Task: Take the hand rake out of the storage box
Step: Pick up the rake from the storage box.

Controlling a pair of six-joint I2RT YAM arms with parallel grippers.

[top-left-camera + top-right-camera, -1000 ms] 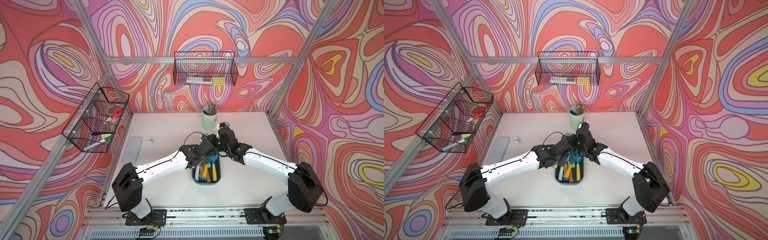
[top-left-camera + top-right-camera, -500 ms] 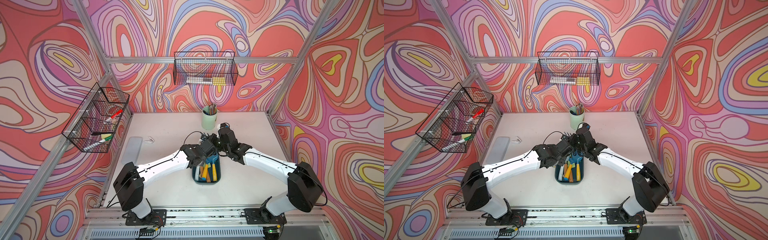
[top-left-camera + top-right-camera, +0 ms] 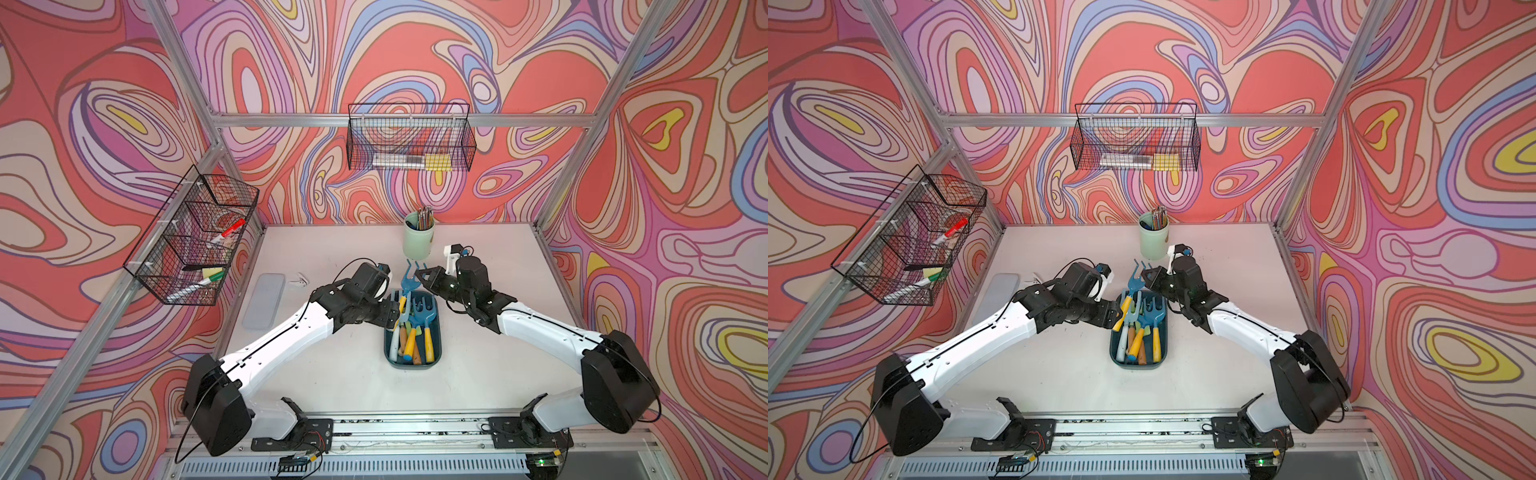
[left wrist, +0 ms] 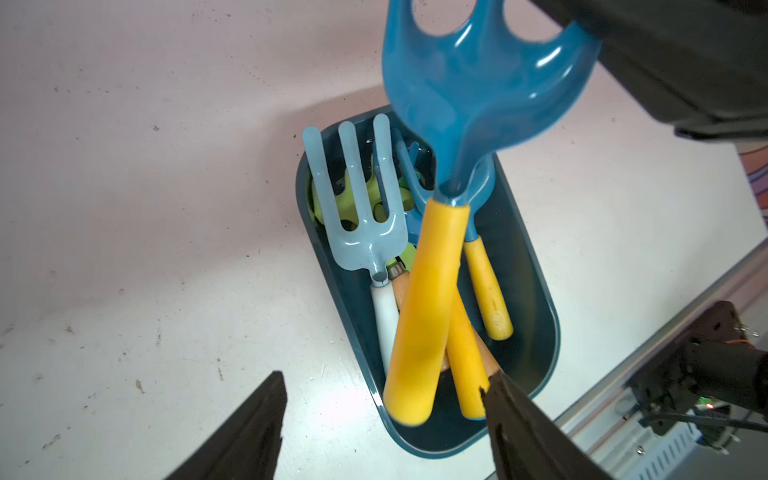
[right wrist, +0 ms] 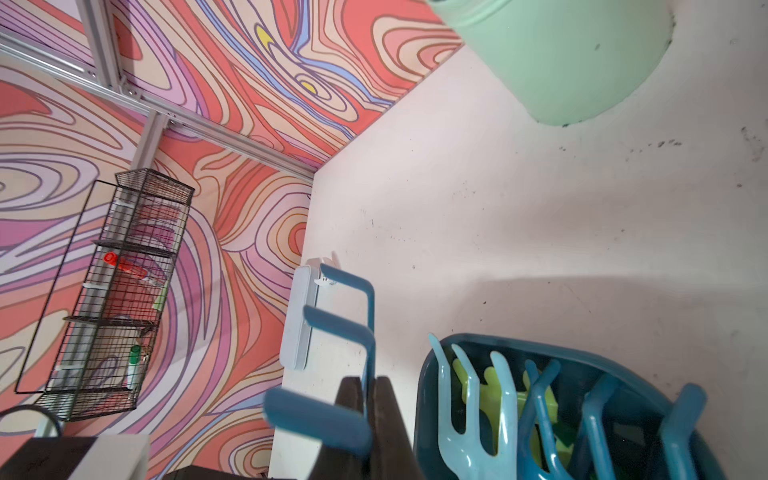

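The hand rake (image 3: pixel 409 283) has a blue head and a yellow handle (image 4: pixel 428 307). It hangs tilted over the far end of the dark teal storage box (image 3: pixel 411 365), handle end low over the other tools. My right gripper (image 3: pixel 419 274) is shut on the rake's blue head, its jaws pinching a tine (image 5: pixel 365 332). My left gripper (image 4: pixel 382 380) stands open at the box's left side. The handle's end lies between its spread fingers (image 4: pixel 266 407), and I cannot tell if it touches them. Both top views show the rake (image 3: pixel 1133 279) and the box (image 3: pixel 1138 365).
Several other hand tools lie in the box, among them a light blue fork (image 4: pixel 357 208). A mint cup (image 3: pixel 419 241) of pencils stands just behind the rake. A grey lid (image 3: pixel 264 301) and a small white clip (image 3: pixel 298 281) lie to the left. Wire baskets (image 3: pixel 195 237) hang on the walls.
My left gripper has opened and let go of the yellow handle. My right gripper has closed fully on the rake's head. My left arm has drawn back to the left; my right arm has not shifted much.
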